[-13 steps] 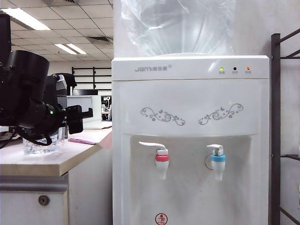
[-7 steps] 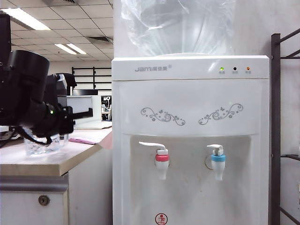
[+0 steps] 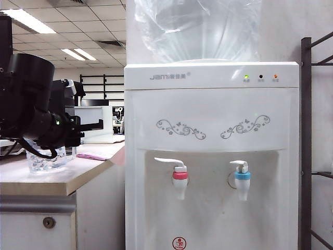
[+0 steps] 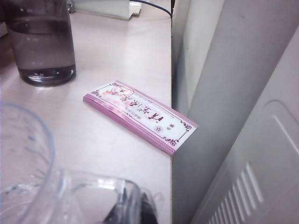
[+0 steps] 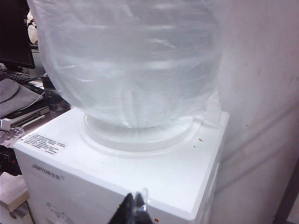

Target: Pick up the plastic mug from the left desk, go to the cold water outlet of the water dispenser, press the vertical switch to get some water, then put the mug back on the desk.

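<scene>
Exterior view: my left gripper [image 3: 78, 133] is down at the plastic mug [image 3: 47, 159], which stands on the left desk [image 3: 57, 182], left of the water dispenser [image 3: 210, 156]. Left wrist view: my dark fingertips [image 4: 133, 210] are pinched together on the clear handle side of the mug [image 4: 70, 196]; the rim curves beside them. I read this as a clenched grasp on the mug, which rests on the desk top, not yet lifted.

On the same desk, farther off, stand a smoky-grey glass of water [image 4: 42, 42] and a pink booklet [image 4: 140, 116] near the desk's right edge, against the dispenser's side.

Right wrist view: my right gripper [image 5: 133, 207] hangs in front of the dispenser, below the big clear bottle [image 5: 131, 65], fingertips pressed together, grasping nothing.

Handling, as I judge it: the mug looks empty and so light; its thin crinkled wall may flex and slip under pressure. The handle is the stiffer hold, but an off-centre one, so the mug could tilt once filled. The blue-collared tap [image 3: 242, 176] and its upright lever [image 3: 239, 165] lie well to the right.
</scene>
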{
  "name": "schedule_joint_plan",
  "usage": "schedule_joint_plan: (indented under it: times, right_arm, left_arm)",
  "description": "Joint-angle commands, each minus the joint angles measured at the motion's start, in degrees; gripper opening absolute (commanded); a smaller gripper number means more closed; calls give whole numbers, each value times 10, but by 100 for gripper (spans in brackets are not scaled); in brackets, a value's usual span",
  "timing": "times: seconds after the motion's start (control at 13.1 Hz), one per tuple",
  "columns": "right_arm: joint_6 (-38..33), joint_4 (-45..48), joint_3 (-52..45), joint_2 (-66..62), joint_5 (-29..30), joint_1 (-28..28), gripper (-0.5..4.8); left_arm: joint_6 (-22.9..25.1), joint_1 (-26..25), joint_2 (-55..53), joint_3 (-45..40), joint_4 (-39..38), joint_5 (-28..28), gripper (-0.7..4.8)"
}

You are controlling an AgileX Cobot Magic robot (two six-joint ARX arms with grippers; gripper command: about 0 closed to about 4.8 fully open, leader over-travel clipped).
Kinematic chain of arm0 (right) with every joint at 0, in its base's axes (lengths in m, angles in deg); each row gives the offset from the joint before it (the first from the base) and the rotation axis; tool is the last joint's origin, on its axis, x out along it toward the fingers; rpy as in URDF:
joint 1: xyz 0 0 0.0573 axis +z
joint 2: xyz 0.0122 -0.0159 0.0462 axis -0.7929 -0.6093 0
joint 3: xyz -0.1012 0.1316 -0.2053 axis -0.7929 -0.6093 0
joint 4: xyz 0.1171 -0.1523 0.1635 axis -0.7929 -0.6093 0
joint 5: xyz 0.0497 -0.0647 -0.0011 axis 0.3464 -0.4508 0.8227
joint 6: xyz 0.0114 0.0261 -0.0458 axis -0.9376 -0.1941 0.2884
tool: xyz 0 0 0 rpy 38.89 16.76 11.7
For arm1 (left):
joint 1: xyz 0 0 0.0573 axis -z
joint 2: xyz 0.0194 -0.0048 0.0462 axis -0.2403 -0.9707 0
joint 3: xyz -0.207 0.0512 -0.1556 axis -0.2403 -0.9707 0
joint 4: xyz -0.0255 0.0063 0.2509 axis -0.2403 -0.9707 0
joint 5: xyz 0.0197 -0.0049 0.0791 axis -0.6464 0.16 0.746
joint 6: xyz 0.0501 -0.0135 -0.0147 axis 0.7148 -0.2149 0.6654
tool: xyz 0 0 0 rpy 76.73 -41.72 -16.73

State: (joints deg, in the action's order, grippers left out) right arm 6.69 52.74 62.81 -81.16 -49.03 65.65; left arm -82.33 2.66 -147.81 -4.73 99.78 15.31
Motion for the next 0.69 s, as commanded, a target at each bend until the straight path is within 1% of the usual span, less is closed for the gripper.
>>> schedule_joint_plan:
  times: [0.08, 0.23, 0.38, 0.69]
  right_arm:
    - [0, 5, 3, 0, -1, 0, -1]
    - [0, 5, 3, 0, -1, 0, -1]
    - [0, 5, 3, 0, -1, 0, -1]
    - [0, 5, 3, 0, -1, 0, -1]
  left_arm:
    - [-6, 0, 18, -1, -14, -23, -6]
    - [2, 0, 29, -1, -28, -25, -6]
    - [17, 0, 45, -2, -54, -43, -6]
    - [17, 0, 50, -2, -66, -45, -6]
